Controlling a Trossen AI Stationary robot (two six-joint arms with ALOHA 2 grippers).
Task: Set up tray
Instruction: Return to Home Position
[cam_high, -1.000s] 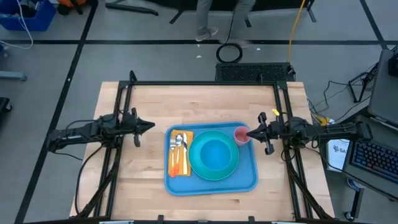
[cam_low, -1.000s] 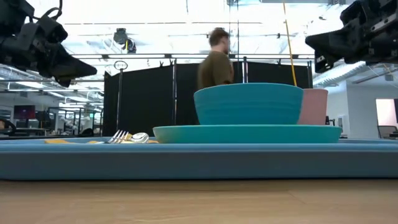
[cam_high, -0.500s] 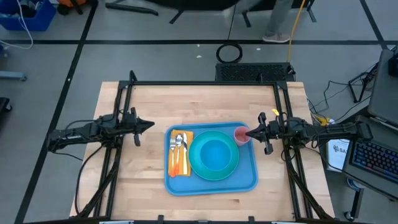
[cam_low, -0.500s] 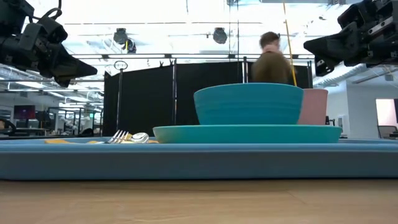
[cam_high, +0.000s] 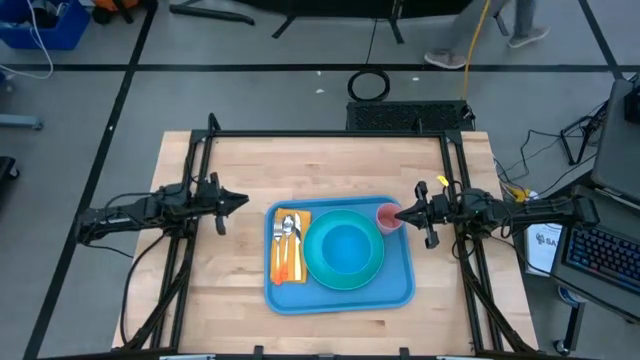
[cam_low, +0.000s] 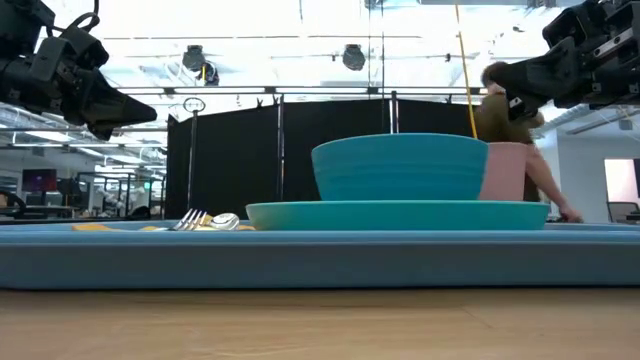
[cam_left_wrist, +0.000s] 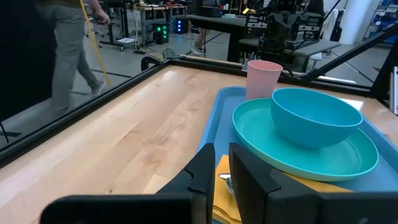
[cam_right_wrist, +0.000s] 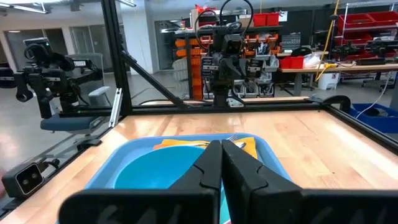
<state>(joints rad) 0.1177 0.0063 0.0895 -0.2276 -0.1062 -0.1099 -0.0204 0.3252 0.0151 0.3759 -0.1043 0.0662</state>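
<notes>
Large medium-blue rectangular plastic tray (cam_high: 402, 296) sits on the pale wooden table (cam_high: 230, 270), laid out and, as I judge it, finished. Inside the tray: round teal plate (cam_high: 314, 264) at centre with a round blue bowl (cam_high: 347, 247) on it, yellow napkin (cam_high: 303, 217) along the tray's left side carrying the cutlery (cam_high: 288, 236), and a pink cup (cam_high: 386, 216) in its far right corner. Both arms hang higher than the tray, which suits parking rather than work. Left gripper (cam_high: 240, 201) is off the tray's left edge, fingers a sliver apart, holding nothing. Right gripper (cam_high: 396, 212) is just over the right edge, above the cup's rim, fingers pressed together, empty. From table height the bowl hides much of the cup and the tray's rim hides most of the napkin. From above the cutlery pieces are a fork, a spoon and a knife. A person (cam_low: 503, 112) beyond the tray is partly blocked by the right gripper.
</notes>
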